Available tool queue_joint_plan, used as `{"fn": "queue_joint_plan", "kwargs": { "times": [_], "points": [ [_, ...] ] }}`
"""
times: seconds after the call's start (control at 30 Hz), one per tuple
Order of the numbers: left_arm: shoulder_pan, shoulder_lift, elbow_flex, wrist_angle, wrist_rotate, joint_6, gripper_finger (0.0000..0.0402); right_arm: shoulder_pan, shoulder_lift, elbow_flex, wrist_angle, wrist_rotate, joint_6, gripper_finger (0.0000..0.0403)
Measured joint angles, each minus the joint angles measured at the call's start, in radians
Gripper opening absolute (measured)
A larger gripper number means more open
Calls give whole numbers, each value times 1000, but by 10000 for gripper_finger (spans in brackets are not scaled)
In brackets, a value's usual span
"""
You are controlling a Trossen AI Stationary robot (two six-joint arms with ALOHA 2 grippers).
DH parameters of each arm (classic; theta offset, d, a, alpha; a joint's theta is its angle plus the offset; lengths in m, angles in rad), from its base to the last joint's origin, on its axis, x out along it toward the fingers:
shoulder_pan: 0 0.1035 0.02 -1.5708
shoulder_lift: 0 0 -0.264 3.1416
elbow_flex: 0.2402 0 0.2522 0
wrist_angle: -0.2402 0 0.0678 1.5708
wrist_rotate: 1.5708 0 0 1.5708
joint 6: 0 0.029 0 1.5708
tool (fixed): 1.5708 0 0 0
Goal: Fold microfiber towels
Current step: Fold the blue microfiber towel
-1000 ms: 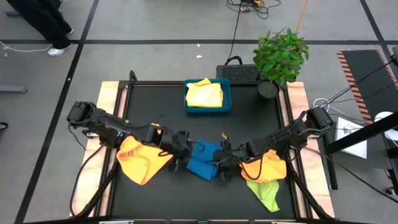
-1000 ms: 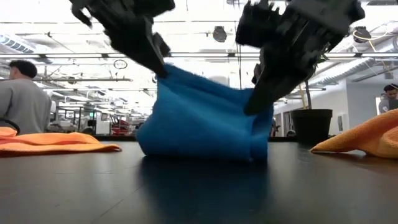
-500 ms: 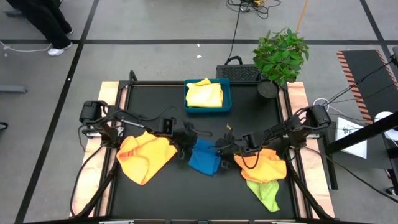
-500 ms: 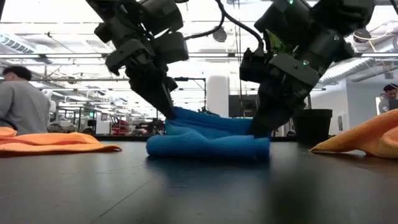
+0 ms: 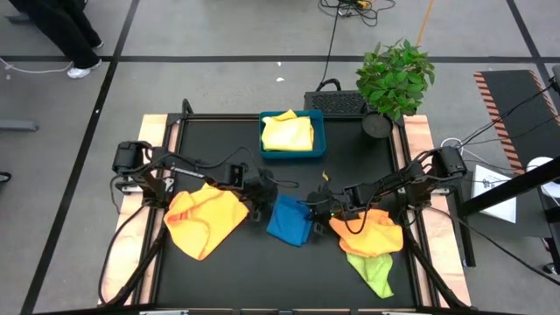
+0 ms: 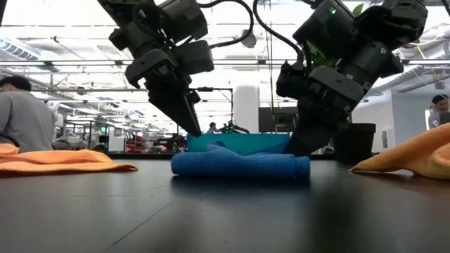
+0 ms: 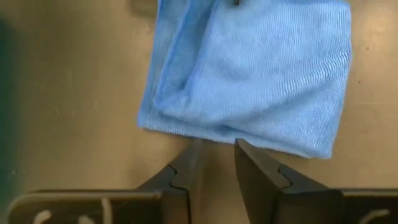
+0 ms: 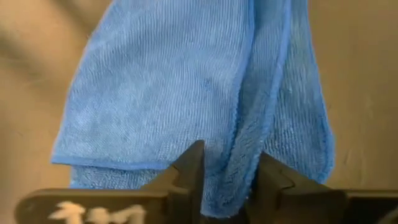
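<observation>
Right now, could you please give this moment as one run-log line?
blue towel: folded, flat | left pincer: open at edge | right pincer: open, straddling fold

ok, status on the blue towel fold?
Left tool open, just off the blue towel. Right tool open, cloth edge between its fingers. Towel folded flat mid-table. Orange towels either side, nothing blocking.

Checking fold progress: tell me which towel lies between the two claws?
The blue towel, folded flat mid-table; the orange ones sit outside either arm, the yellow in the tray.
</observation>
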Motion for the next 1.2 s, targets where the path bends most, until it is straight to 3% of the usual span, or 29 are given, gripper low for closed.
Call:
{"fn": "queue_joint_plan", "kwargs": {
  "times": [0.17, 0.37, 0.63, 0.83, 1.2],
  "points": [
    [-46, -29, 0, -25, 31, -26, 114, -13, -65, 0, -35, 41, -10, 118],
    [-158, -7, 2, 53, 3, -57, 115, -15, -112, 1, 22, 96, -82, 127],
    [-244, -5, 2, 127, -97, -76, 115, -8, 36, 2, 261, -50, -117, 99],
    [-241, 27, -49, 234, -103, -114, 115, -27, 121, 5, 315, -50, -114, 81],
    [-241, 49, -152, 366, -103, -204, 115, -63, 128, 6, 222, 7, -97, 79]
  ]
}}
